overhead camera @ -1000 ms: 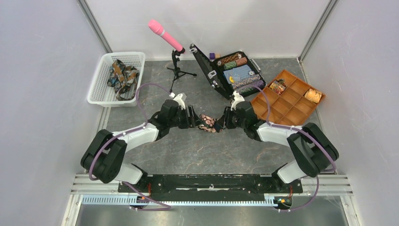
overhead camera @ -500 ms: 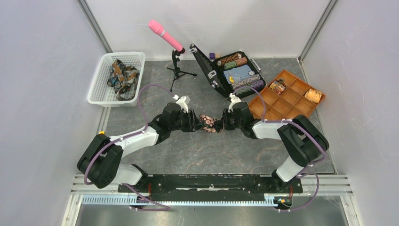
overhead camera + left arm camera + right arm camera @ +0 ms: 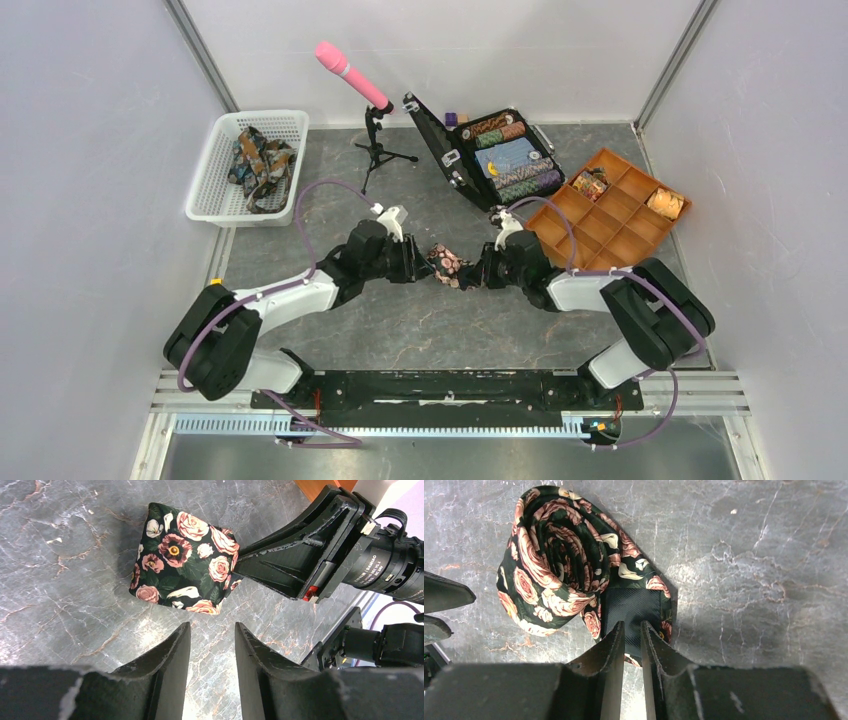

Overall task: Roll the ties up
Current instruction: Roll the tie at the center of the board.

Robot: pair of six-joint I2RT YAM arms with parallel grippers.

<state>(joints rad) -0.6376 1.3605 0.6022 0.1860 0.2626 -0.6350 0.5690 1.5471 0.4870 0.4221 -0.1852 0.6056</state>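
One dark rose-printed fabric tie [image 3: 556, 565] sits coiled mid grey marbled tabletop [image 3: 400, 320], its tail pinched by the right arm's fingers [image 3: 611, 650], the left arm's fingers [image 3: 175, 650] parted and empty beside it, while tangled ties [image 3: 258, 160] in the white plastic basket [image 3: 240, 217] remain unrolled.

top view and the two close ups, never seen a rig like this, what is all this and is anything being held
Two robot arms are bolted at the near table edge. The top view looks down from above and behind them; the two close-ups come from a camera on each wrist. On the table are a basket of loose ties, a pink microphone on a stand, an open case of chips and an orange tray. Between the arms sits a rolled floral tie. The right end effector pinches its loose tail; the left end effector is open, just short of the coil, holding nothing.
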